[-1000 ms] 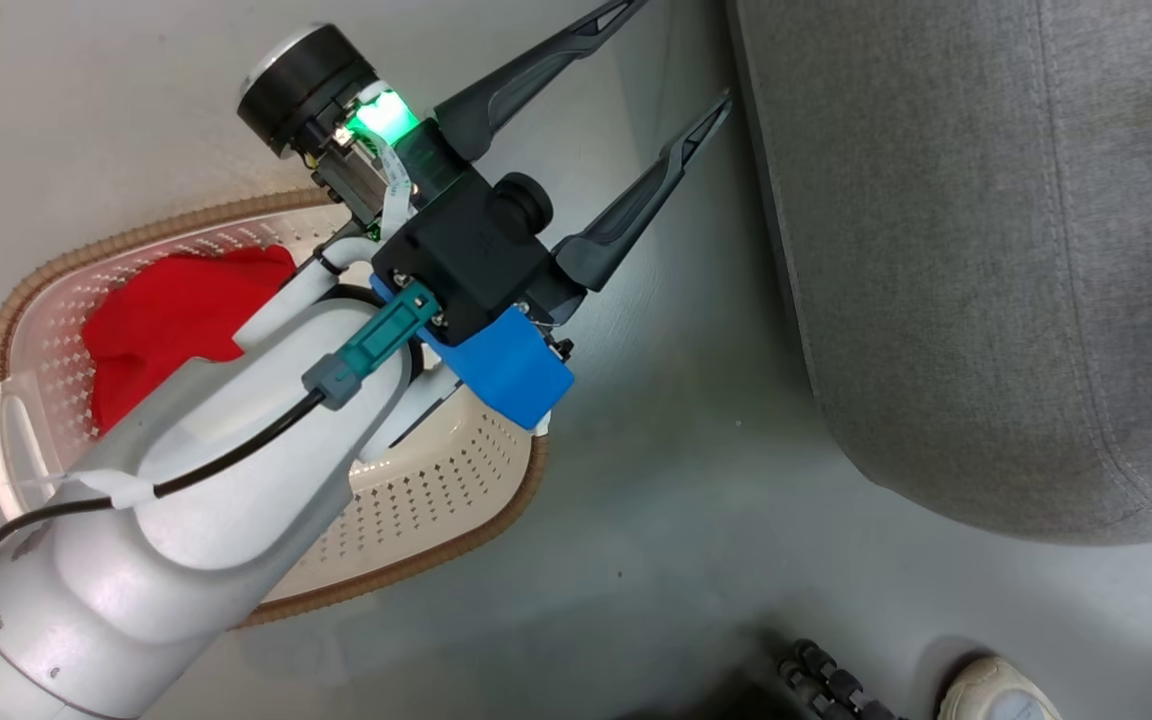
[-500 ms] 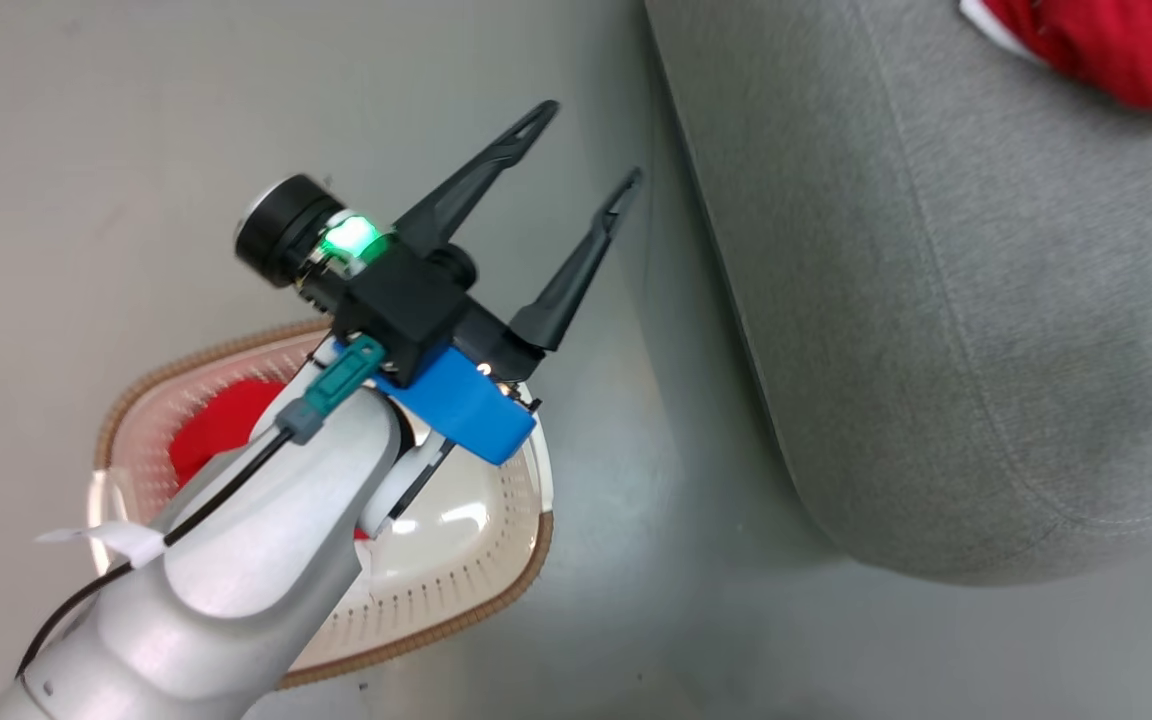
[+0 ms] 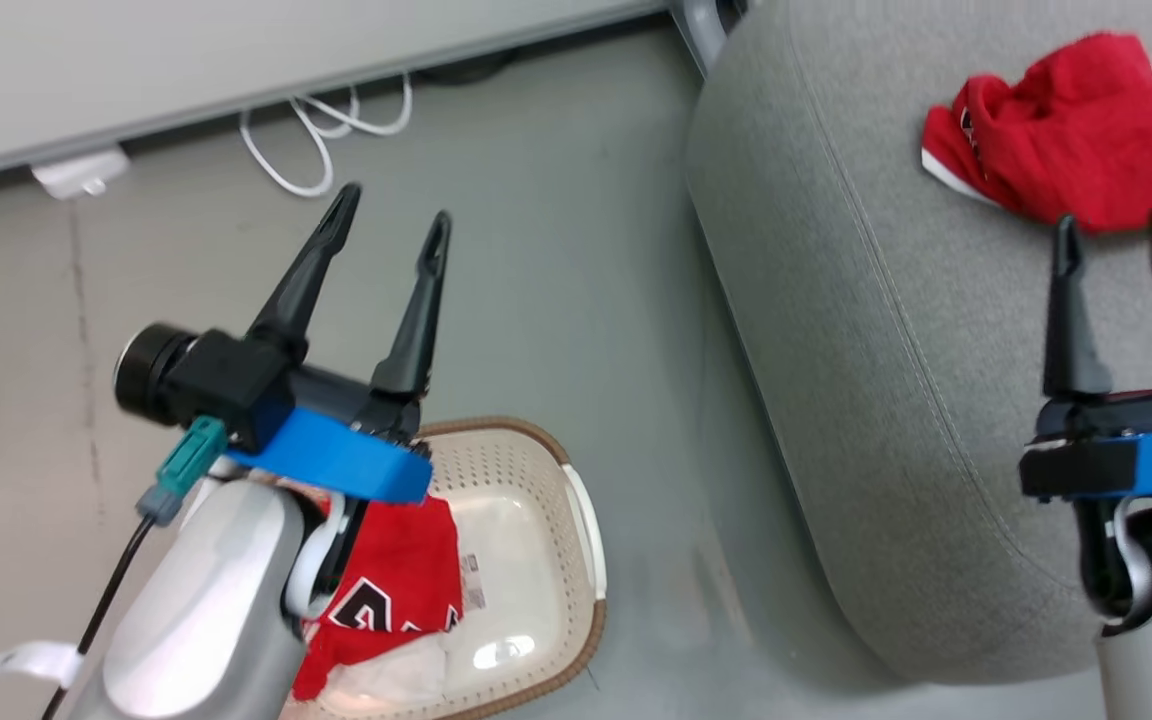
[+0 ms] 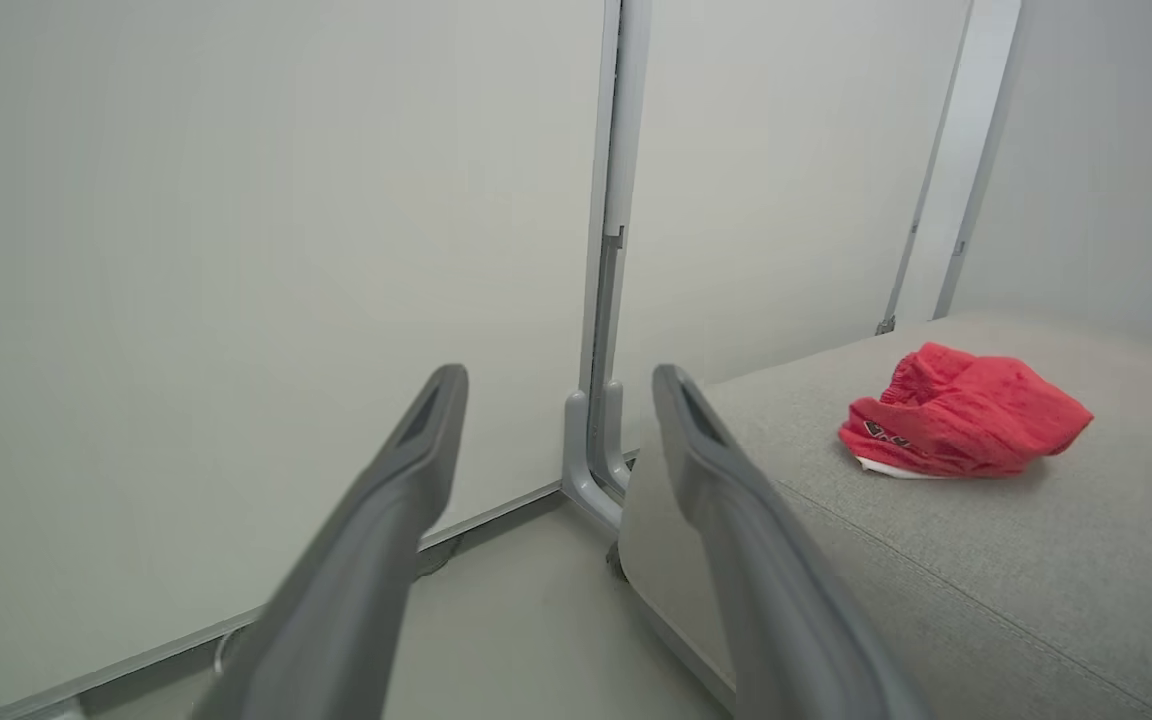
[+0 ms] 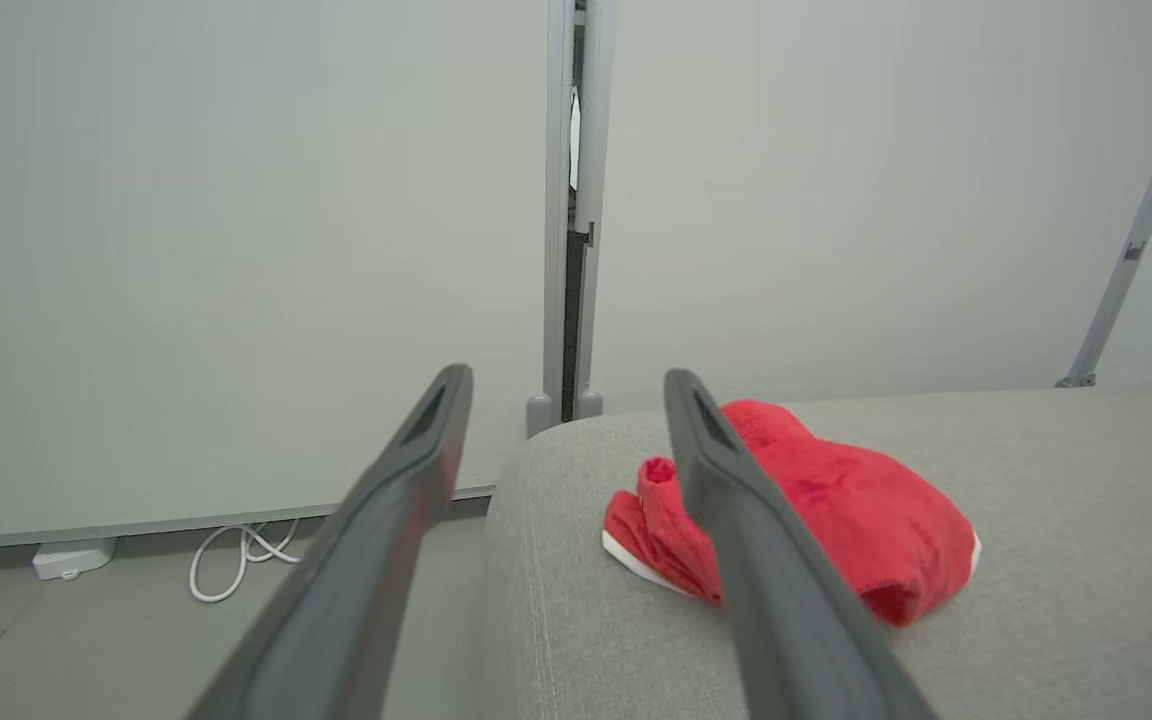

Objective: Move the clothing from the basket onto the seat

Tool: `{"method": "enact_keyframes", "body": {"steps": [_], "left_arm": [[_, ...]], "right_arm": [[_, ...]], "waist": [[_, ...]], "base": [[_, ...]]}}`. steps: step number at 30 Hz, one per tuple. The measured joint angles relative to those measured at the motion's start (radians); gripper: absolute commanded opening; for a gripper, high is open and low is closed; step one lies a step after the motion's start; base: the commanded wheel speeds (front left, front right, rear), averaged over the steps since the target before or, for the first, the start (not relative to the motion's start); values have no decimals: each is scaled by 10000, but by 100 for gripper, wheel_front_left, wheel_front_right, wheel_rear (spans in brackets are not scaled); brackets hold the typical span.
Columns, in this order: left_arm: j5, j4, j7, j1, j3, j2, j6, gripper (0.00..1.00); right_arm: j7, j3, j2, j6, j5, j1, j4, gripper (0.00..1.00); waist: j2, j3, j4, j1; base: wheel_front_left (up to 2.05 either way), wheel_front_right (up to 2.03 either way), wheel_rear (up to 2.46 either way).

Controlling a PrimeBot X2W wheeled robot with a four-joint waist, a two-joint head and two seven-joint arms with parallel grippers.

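1 red garment (image 3: 1066,130) lies bunched on the grey seat (image 3: 886,400), just beyond the right end effector (image 3: 1114,235), its fingers apart and empty. The other red garment (image 3: 396,590) sits in the basket (image 3: 588,525) on the floor (image 3: 586,300), partly under the left end effector (image 3: 391,205), fingers likewise apart, gripping nothing

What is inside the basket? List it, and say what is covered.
A red garment with black-and-white lettering lies in the basket. The left forearm covers the basket's left part, so anything beneath cannot be seen.

Open floor (image 3: 586,300) between basket (image 3: 588,540) and seat (image 3: 836,420)
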Motion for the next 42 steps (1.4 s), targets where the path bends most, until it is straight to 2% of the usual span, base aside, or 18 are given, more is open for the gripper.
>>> {"method": "enact_keyframes", "body": {"steps": [6,14,20,31,42], "left_arm": [[508,12,-2,1183,1304,-307,-21,100],[1068,-36,-2,2332,2692,-777,-286,100],[1411,6,0,3039,3319,-1170,-512,100],[1822,157,-2,3892,3971,-1590,-754,100],[1990,309,0,4183,4107,-1839,-817,100]], "right_arm": [[0,771,75,-2,-69,327,-253,100],[0,1112,291,-2,-251,893,-426,100],[0,1110,522,-2,-382,1390,-454,100],[0,1152,775,-2,-407,2103,-288,100],[0,1269,911,-2,-355,2412,-140,100]], "waist": [[0,-828,428,-1],[0,-1547,1071,0],[0,-1973,1449,0],[1,-2647,1718,0],[0,-2916,1867,1]], "base": [[0,0,0],[0,0,0],[0,0,0],[0,0,0],[0,0,0]]}}
